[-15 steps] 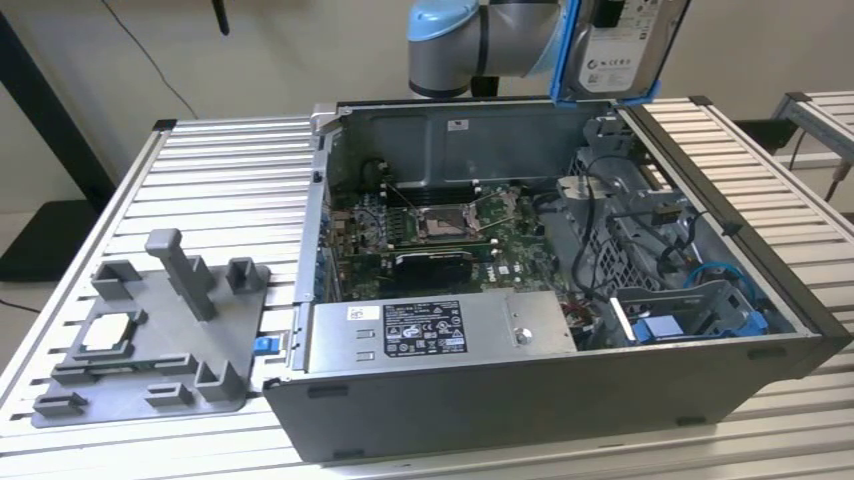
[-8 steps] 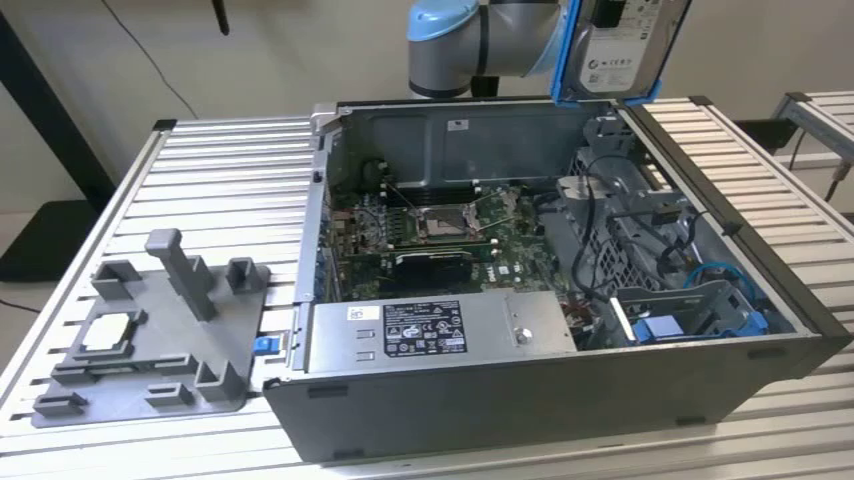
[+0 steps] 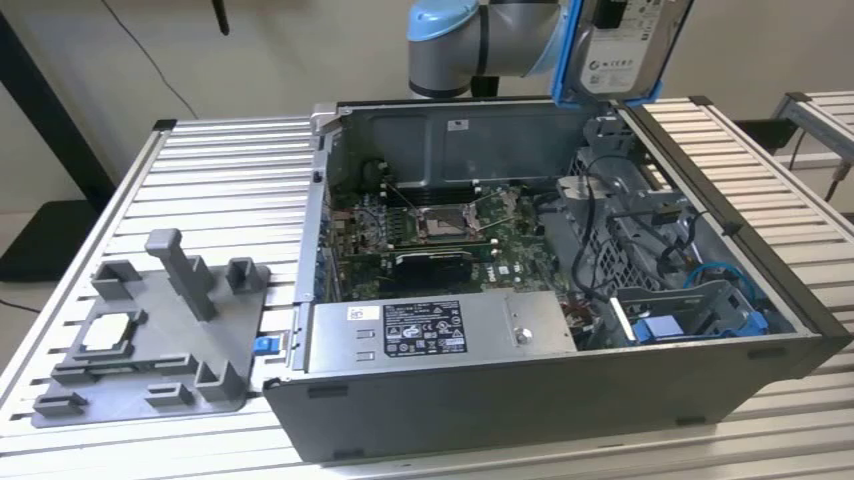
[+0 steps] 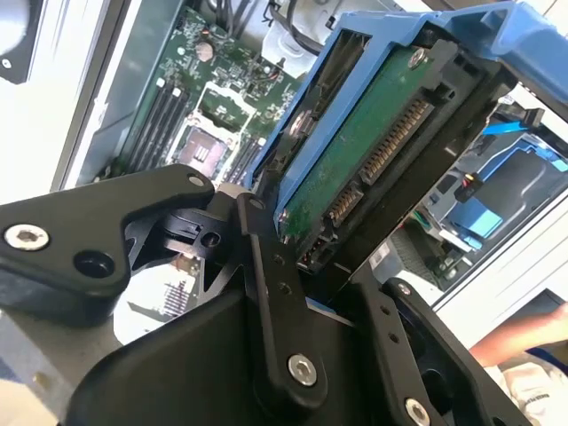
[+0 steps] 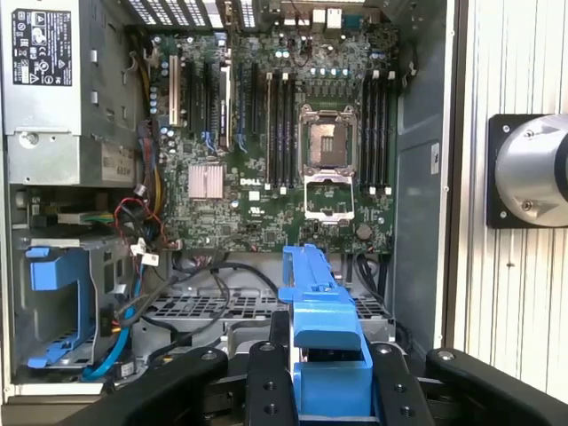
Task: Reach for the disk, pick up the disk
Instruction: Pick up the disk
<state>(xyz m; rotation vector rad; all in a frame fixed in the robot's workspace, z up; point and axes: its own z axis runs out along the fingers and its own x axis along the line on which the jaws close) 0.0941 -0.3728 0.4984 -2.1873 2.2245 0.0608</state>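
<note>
— Where is the disk (image 3: 625,45)?
— Above the open computer case (image 3: 534,400), over its far rim toward the exterior view's right, standing on end with its long axis near vertical and its white label facing the camera.
— And the gripper (image 4: 311,293)?
— Its black fingers (image 4: 271,293) are clamped on the disk's blue frame (image 5: 324,337).

behind your bench you see plain beige wall (image 3: 267,60), thin black cable (image 3: 158,62) hanging down it. dark floor patch (image 3: 40,235) at exterior view's left. ribbed silver aluminium table (image 3: 200,190) under everything; second slatted table (image 3: 827,110) at exterior view's right. even, soft light.
</note>
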